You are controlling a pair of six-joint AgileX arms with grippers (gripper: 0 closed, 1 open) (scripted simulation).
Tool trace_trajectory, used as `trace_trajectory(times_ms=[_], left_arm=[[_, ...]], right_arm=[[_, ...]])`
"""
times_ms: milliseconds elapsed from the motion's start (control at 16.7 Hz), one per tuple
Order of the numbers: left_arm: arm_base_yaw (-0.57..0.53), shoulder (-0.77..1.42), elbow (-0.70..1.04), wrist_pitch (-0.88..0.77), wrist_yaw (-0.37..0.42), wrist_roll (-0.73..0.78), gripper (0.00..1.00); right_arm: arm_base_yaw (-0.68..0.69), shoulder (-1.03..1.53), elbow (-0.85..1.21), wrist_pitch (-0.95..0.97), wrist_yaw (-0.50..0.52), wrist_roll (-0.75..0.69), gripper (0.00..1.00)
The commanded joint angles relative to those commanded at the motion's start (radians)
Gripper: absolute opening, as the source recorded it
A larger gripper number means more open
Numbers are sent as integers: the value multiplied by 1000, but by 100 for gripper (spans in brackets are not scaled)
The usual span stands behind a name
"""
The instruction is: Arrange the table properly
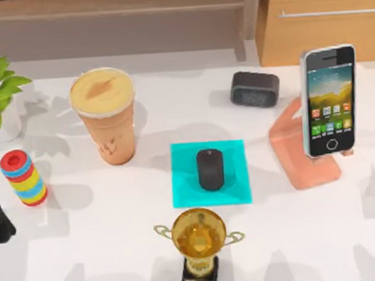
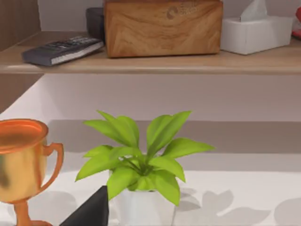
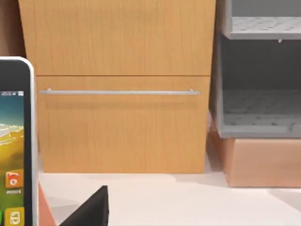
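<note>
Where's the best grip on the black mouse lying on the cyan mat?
Probably from straight above: the low black oval mouse lies flat at the middle of the square cyan mat, long axis running front to back. Pinch its two long sides across the narrow width.

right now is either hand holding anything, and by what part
Nothing looks held. The mouse lies on the cyan mat, and the cup, trophy and phone stand untouched on the table.

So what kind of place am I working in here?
Probably a home desk or living-room table, rendered in simulation: a phone on a stand, a mouse on a cyan mat, and a shelf holding a remote and tissue box.
</note>
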Motion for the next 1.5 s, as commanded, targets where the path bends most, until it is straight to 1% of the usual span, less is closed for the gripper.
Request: trace_trajectory(times_ms=[180, 420, 600, 840, 1020, 1260, 1500], left_arm=[[-21, 30, -6, 21, -14, -2, 100], [-136, 217, -25, 148, -87, -10, 100], [-262, 465, -36, 298, -165, -21, 100], [-441, 882, -29, 542, -275, -43, 100], [-554, 1201, 4, 740, -351, -61, 100], [-646, 1553, 97, 1006, -440, -77, 100], [-671, 1804, 232, 1253, -514, -78, 100]], right_arm=[[0, 0, 0, 0, 0, 0, 100], [0, 0, 0, 0, 0, 0, 100], [0, 0, 0, 0, 0, 0, 100], [0, 0, 0, 0, 0, 0, 100], [0, 0, 0, 0, 0, 0, 100], [0, 0, 0, 0, 0, 0, 100], [0, 0, 0, 0, 0, 0, 100]])
